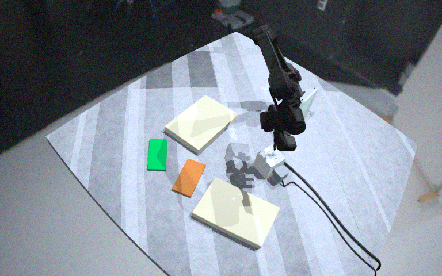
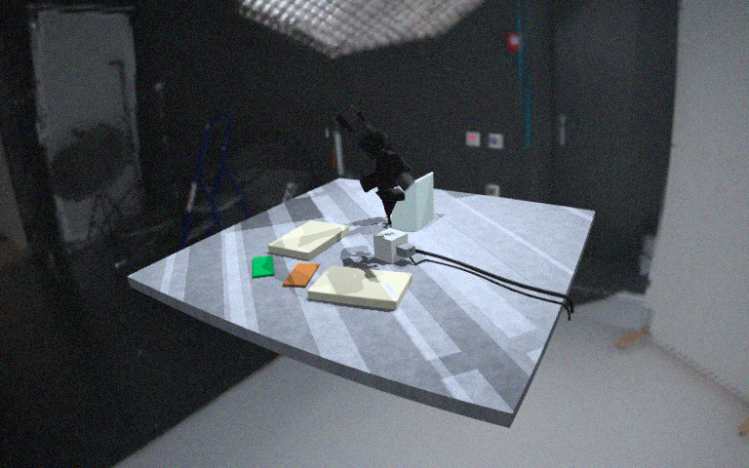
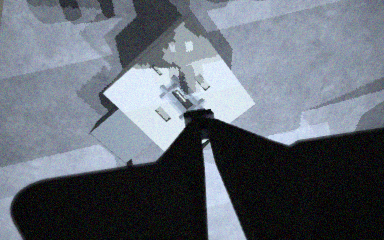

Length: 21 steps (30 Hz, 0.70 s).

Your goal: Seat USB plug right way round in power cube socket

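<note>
The white power cube stands upright on the table. The socket on its top shows in the wrist view as a light grey frame around a dark slot, with no plug seen in it. My gripper points down just above the cube's top, beside the socket in the wrist view. It is shut on the USB plug, a small dark piece at the fingertips. The plug's lower end and which way round it faces cannot be made out.
A grey block sits at the cube's side, with black cables running to the table edge. A pale upright panel stands behind. Two cream slabs, a green plate and an orange plate lie around.
</note>
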Each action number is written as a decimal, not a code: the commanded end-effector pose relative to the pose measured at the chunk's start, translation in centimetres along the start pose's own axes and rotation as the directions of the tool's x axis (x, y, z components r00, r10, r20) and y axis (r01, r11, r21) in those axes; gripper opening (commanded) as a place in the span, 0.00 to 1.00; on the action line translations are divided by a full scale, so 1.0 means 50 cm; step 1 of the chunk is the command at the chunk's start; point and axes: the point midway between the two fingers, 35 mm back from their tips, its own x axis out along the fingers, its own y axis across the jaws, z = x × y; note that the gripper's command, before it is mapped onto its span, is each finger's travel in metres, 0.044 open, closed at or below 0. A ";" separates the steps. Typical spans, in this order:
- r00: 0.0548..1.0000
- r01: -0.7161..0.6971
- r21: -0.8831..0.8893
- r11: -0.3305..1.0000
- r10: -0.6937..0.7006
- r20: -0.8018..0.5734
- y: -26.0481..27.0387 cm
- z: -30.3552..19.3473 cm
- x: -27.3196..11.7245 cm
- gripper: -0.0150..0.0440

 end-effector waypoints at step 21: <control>1.000 -0.001 -0.590 0.807 0.001 0.000 0.000 0.000 0.000 0.25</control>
